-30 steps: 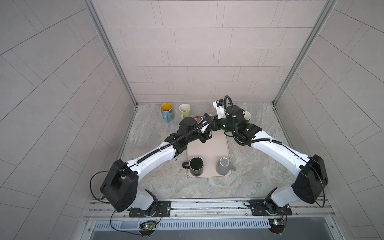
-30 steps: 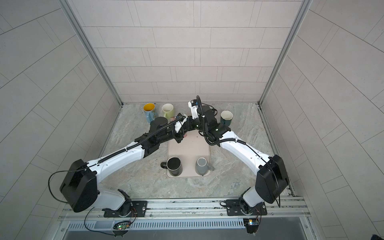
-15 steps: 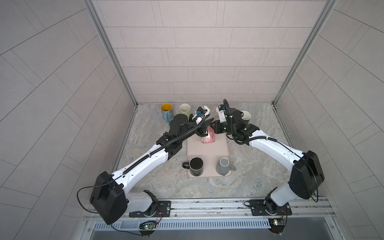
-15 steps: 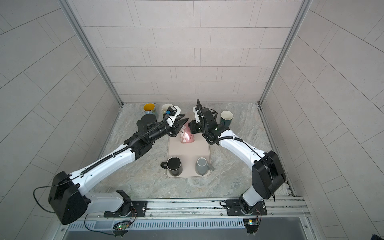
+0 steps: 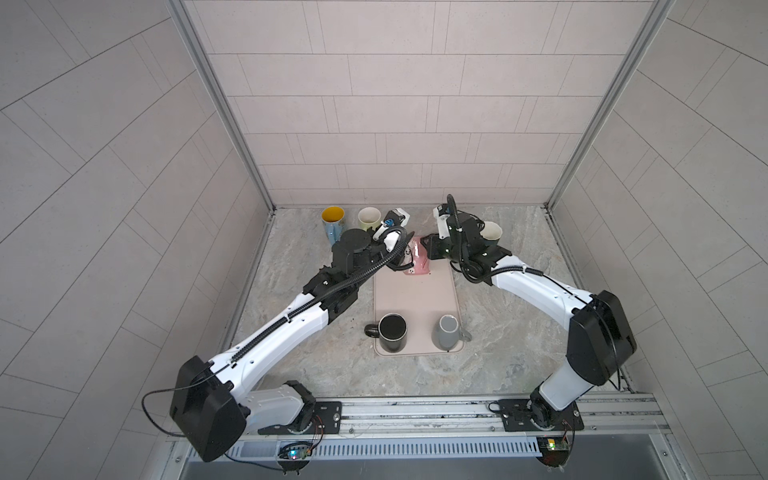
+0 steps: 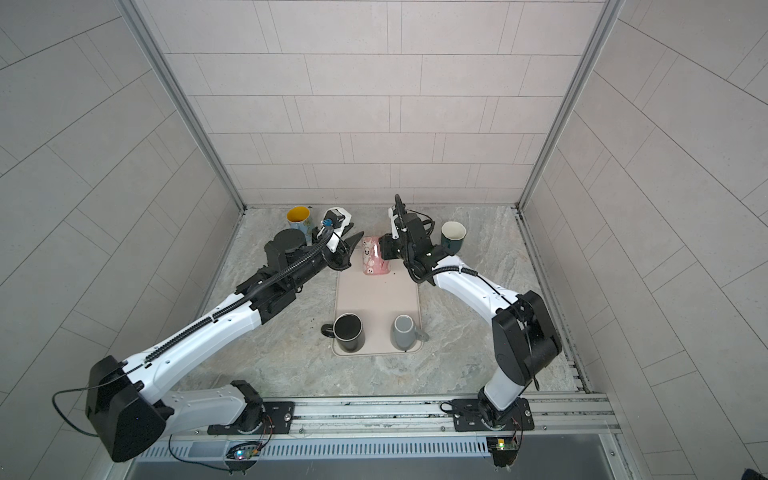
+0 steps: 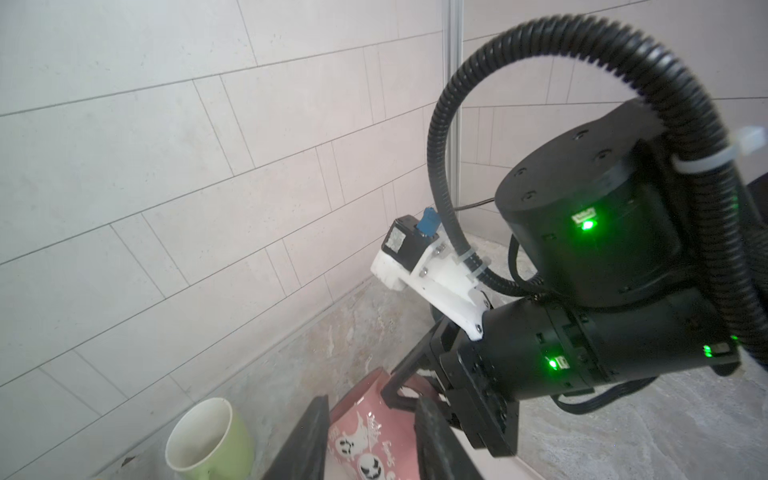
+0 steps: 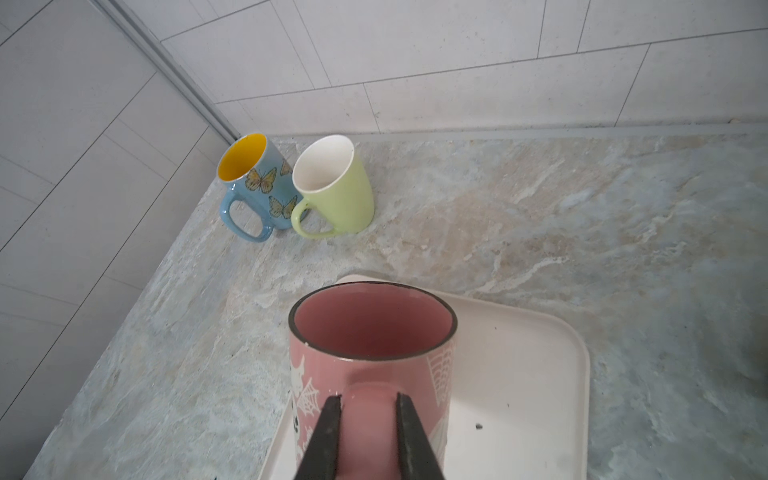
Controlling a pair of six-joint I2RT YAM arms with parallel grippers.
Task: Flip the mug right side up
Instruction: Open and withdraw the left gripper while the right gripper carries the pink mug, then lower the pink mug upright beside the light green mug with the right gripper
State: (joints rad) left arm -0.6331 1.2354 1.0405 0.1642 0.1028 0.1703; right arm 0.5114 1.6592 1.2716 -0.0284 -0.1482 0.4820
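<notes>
Location: glossy pink ceramic mug (image 6: 375,259) printed with white ghosts and webs, at the far end of the flat, round-cornered beige tray (image 6: 376,303).
Edges: tray rim just beyond the mug; bare marbled counter (image 6: 457,374) on all sides.
Room: black mug (image 6: 348,332) and grey mug (image 6: 404,332) at the tray's near end, well apart.
Axis: tipped, mouth toward the far wall, handle toward the right arm.
Right tool (image 8: 368,399): clenched on the handle.
Left tool (image 6: 353,245): spread open, gripping nothing, near the mug's wall.
</notes>
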